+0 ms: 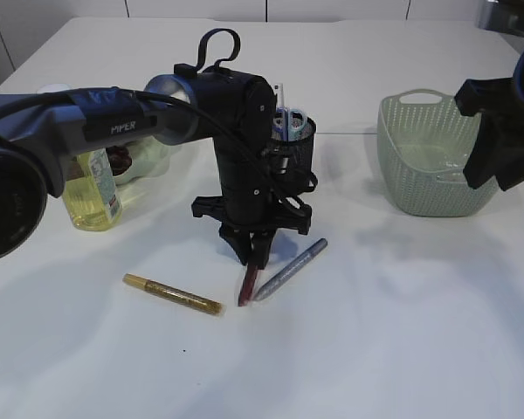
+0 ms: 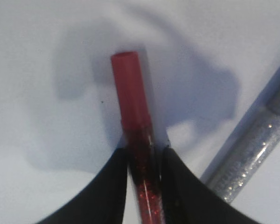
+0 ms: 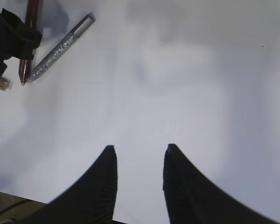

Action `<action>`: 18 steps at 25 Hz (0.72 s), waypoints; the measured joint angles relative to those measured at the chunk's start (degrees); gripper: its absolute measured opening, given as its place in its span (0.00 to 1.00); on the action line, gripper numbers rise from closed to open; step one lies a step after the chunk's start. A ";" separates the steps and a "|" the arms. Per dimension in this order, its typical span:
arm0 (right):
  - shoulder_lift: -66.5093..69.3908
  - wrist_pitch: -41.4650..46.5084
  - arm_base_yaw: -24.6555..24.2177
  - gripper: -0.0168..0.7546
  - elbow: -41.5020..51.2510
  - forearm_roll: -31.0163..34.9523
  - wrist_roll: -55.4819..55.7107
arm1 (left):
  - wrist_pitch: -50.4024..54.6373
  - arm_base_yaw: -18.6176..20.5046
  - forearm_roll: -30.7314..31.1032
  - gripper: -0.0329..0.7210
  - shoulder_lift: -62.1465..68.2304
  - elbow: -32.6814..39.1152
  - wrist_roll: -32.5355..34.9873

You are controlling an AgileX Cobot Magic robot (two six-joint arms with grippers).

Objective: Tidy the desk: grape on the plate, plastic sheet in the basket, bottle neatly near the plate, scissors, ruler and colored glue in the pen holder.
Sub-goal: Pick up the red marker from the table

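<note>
Your left gripper is closing on the red glue — gold glue and silver glue still lie loose — right gripper empty, spread.

Only "PIPER" readable, in white letters on the grey arm, up and left of the left claw.

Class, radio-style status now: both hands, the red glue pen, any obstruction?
Left hand closing around red glue pen. Right hand open, empty. Silver glue pen lies close beside.
</note>
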 joint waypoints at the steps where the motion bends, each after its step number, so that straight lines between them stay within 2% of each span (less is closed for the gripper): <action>1: 0.00 0.00 0.00 0.39 0.00 0.00 0.00 | 0.00 0.00 0.11 0.26 0.00 0.00 0.00; 8: 0.00 0.00 0.00 0.39 0.00 0.00 0.00 | 0.00 -0.03 1.54 0.10 0.00 -0.09 0.00; 18: 0.00 0.00 0.00 0.39 0.00 0.00 0.00 | 0.00 -0.03 1.89 0.09 0.00 -0.09 1.35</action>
